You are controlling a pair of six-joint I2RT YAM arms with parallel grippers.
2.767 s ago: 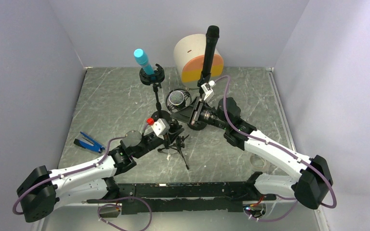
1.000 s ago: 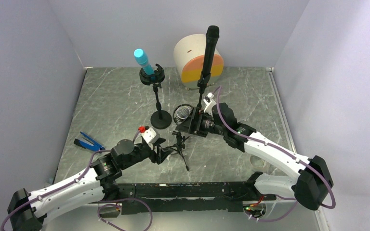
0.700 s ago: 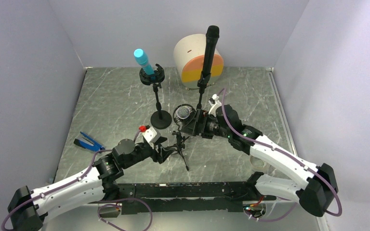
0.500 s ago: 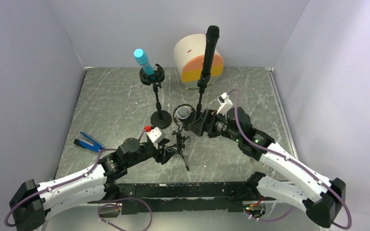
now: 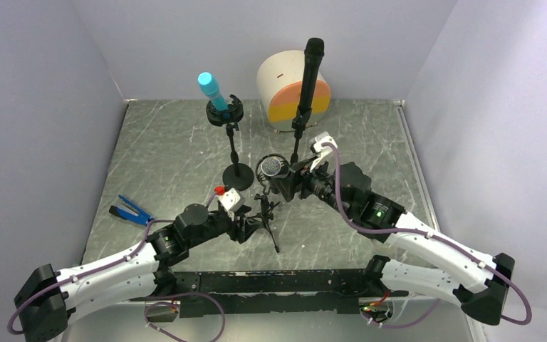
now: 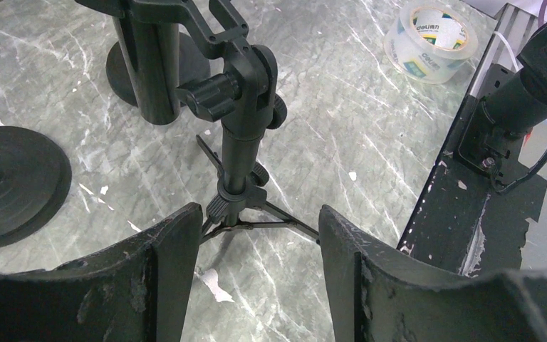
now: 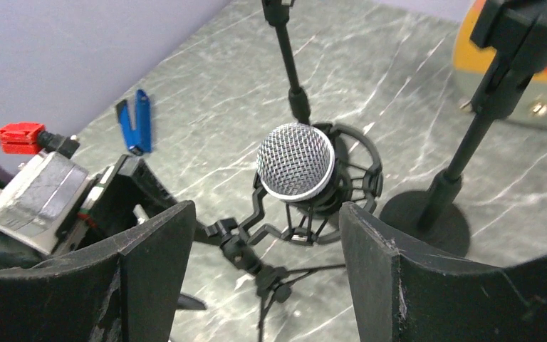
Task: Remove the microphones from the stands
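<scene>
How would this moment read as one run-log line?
left gripper: open, facing tripod stand | right gripper: open, facing microphone | microphone: in shock mount, not gripped

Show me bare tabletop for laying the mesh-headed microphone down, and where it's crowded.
Free: far-left marble between the blue clip and the cyan microphone's stand; the far-right strip beside the orange-and-white drum. Crowded: the centre, where the tripod, the black microphone's stand, the left gripper and the right gripper cluster around the mesh-headed microphone.
</scene>
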